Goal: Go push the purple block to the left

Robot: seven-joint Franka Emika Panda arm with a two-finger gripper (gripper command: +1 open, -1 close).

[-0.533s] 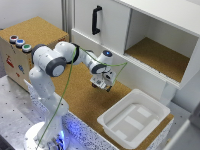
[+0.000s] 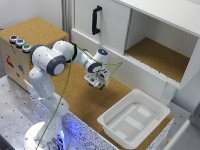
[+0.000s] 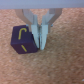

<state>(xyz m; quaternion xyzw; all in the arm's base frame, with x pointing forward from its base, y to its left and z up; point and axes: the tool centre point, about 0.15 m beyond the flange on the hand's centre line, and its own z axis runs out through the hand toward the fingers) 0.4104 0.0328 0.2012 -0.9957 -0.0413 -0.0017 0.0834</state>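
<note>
The purple block (image 3: 22, 40) with yellow markings lies on the cork surface in the wrist view, right beside my gripper (image 3: 40, 42). My fingers (image 3: 43, 36) are pressed together with nothing between them, touching or nearly touching the block's side. In the exterior view my gripper (image 2: 98, 85) points down at the cork table, and the purple block is hidden behind it.
A white tray (image 2: 134, 119) sits at the table's near end toward the exterior view's right. A white cabinet with a black handle (image 2: 94, 20) and an open cork-floored compartment (image 2: 160, 56) stands behind. A cork box with coloured buttons (image 2: 19, 43) is at the exterior view's left.
The arm and gripper have moved slightly from where they were half a second ago.
</note>
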